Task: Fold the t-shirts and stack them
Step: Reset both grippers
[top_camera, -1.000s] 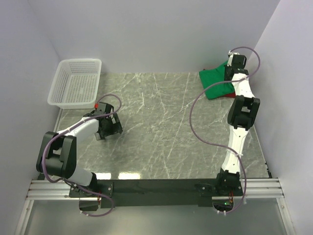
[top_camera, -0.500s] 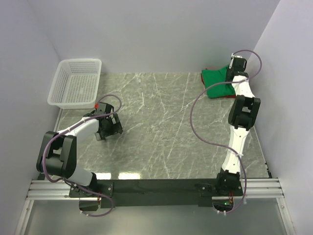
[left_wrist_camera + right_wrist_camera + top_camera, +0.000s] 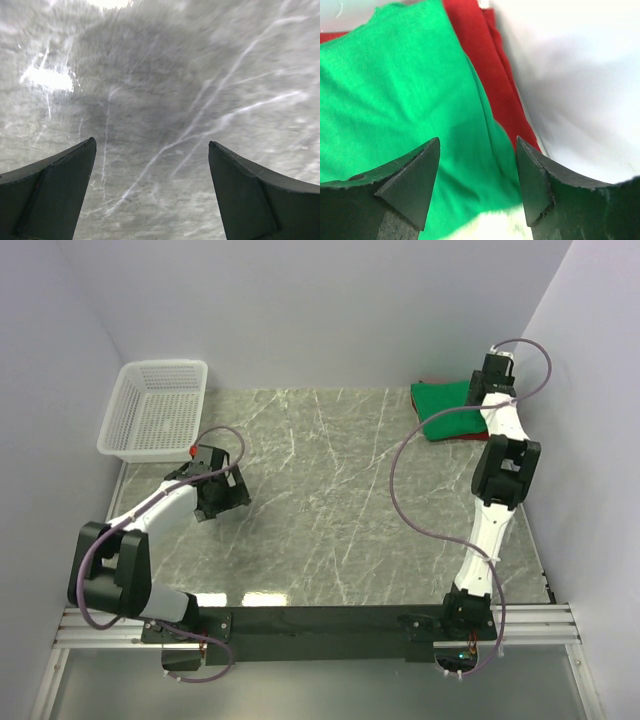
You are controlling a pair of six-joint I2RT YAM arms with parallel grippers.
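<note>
Far right on the marble table (image 3: 330,470) the green t-shirt (image 3: 445,408) lies atop the red t-shirt (image 3: 490,85) — right gripper (image 3: 478,142) just above, jaws apart — left gripper (image 3: 151,147), likewise spread, well apart.

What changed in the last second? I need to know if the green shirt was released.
The right jaws opened and let go of the green shirt, lying on the red shirt; that arm drew toward the far right corner. The left arm shifted slightly, jaws still open. The basket stayed.
</note>
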